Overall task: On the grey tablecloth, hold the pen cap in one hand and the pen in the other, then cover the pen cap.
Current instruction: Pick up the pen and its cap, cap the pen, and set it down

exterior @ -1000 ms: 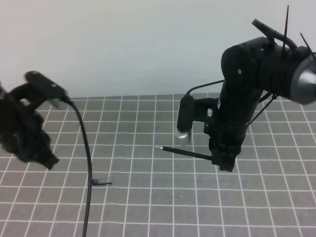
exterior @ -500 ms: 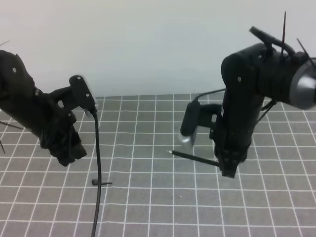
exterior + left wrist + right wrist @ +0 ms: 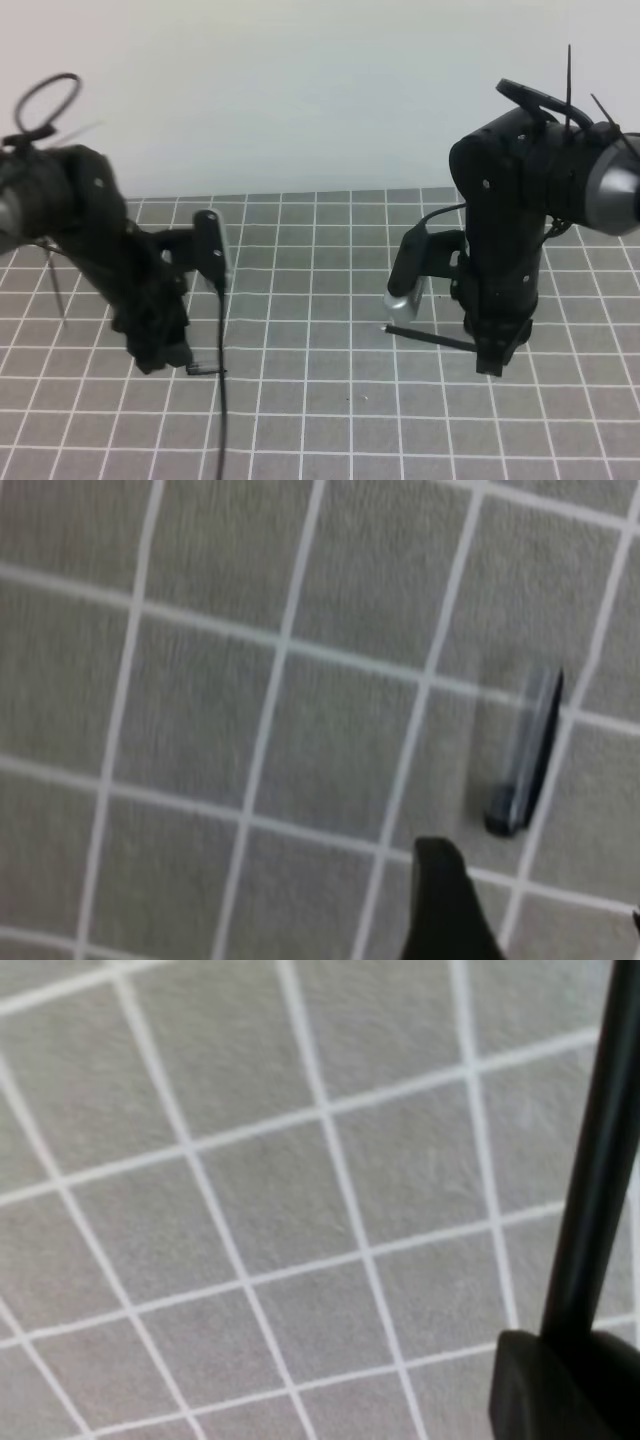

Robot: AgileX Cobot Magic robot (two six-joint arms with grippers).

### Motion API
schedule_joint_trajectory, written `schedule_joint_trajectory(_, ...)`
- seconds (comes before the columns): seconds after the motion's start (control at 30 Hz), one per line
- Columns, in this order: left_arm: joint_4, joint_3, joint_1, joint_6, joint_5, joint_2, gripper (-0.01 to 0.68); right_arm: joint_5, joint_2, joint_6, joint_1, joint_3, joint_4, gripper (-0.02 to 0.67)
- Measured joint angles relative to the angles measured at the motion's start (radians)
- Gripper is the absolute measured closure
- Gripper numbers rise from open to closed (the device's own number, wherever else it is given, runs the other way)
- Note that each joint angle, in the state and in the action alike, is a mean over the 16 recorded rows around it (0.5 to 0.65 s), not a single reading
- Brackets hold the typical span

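The pen cap [image 3: 206, 370] lies flat on the grey tablecloth [image 3: 320, 420], just right of my left gripper [image 3: 165, 357], which is low over the cloth. In the left wrist view the pen cap [image 3: 526, 756] sits ahead of the open left gripper [image 3: 540, 920]; one dark fingertip [image 3: 445, 900] shows left of it, apart from it. My right gripper [image 3: 490, 360] is shut on the pen [image 3: 430, 339], which it holds almost level above the cloth with its tip pointing left. The right wrist view shows the pen's black shaft [image 3: 598, 1160] rising from the fingers [image 3: 555, 1390].
A black cable [image 3: 222, 420] hangs from the left arm down across the cloth beside the cap. A silvery camera block [image 3: 405, 292] sticks out from the right arm above the pen's tip. A pale wall [image 3: 300, 90] closes the back.
My left arm has swung in from the left and come down beside the pen cap, and its jaws have opened. The right arm has carried the pen to the right and slightly lower.
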Motion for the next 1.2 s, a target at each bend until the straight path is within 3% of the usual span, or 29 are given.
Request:
schedule_joint_trajectory(0.3, 0.056, 0.000, -0.047, 0.008, -0.031, 0.055, 0.299, 0.017, -0.005, 0.047, 0.000, 0.000, -0.036, 0.598)
schedule_joint_trajectory(0.67, 0.066, -0.002, -0.052, 0.011, -0.037, 0.118, 0.316, -0.008, -0.004, 0.050, 0.000, 0.000, -0.032, 0.593)
schedule_joint_trajectory(0.87, 0.064, -0.005, -0.052, 0.016, -0.058, 0.139, 0.398, -0.027, -0.012, 0.052, -0.001, -0.002, -0.033, 0.621)
schedule_joint_trajectory(1.2, 0.087, -0.037, -0.053, 0.018, -0.055, 0.134, 0.568, -0.030, -0.009, 0.051, -0.001, -0.001, -0.037, 0.607)
